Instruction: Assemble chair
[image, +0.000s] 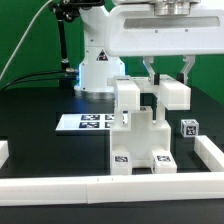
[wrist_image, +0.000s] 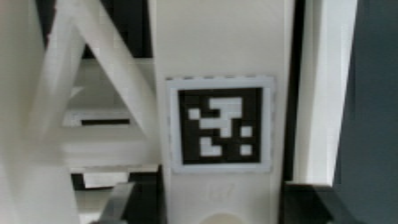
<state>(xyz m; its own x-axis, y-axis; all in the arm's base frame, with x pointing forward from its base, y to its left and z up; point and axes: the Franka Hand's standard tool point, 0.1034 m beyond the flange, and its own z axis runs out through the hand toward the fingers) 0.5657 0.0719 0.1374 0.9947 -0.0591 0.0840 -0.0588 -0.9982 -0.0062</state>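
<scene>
— Showing what, on the black table (image: 40, 105)?

— Shows the chair (image: 138, 140), part built: a blocky white body standing upright near the middle, tags on its low front face, just inside the front rim wall (image: 100, 187).

— And above it?

— Catches the hand (image: 168, 80) hanging straight down over the chair's upper end, toward the exterior view's right. Sets its two fingers (image: 150, 72) either side of a white block (image: 173, 94) at the top of the chair.

— Clamped or loose?

— Clamped, most likely. Leaves the contact between fingers and block hidden in the exterior view. Fills the wrist view with a tall white bar (wrist_image: 222, 50) and its square tag (wrist_image: 221, 125), very close, with slanting white struts (wrist_image: 89, 90) beside it.

— Anything else down there?

— Finds a loose part (image: 188, 127), small and tagged, just beside the chair on the exterior view's right, apart from it. Places the marker board (image: 82, 122) flat behind the chair toward the exterior view's left, and the arm's white base (image: 95, 65) at the back.
</scene>
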